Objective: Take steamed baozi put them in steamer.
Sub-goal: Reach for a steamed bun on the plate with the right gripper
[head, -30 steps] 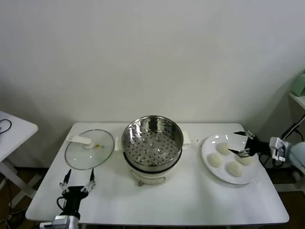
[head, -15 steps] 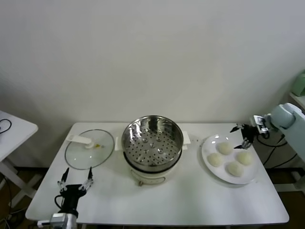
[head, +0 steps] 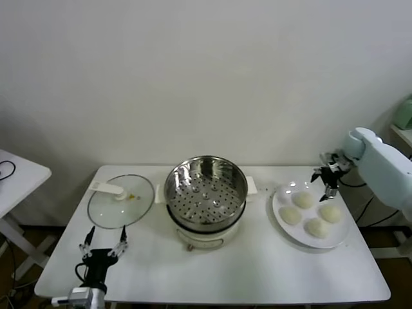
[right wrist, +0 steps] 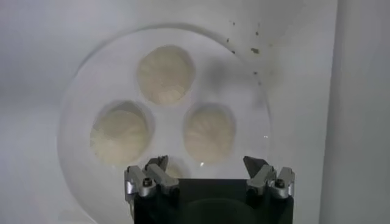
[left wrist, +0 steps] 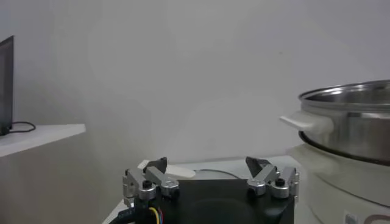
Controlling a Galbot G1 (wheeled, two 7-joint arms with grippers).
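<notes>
- The right gripper [head: 326, 179] was held wide open above the white plate [head: 282, 212].
- Four steamed baozi [head: 303, 199] were left there, beside the steamer [head: 206, 188].
- The left gripper [head: 103, 243] was parked open at the table's near edge.

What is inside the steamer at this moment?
The steamer holds no buns; only its perforated floor shows. All four baozi sit on the white plate, the right gripper above them. The near inner wall is hidden.

Fourth baozi [right wrist: 175, 168] mostly hidden behind right gripper [right wrist: 208, 171]
</notes>
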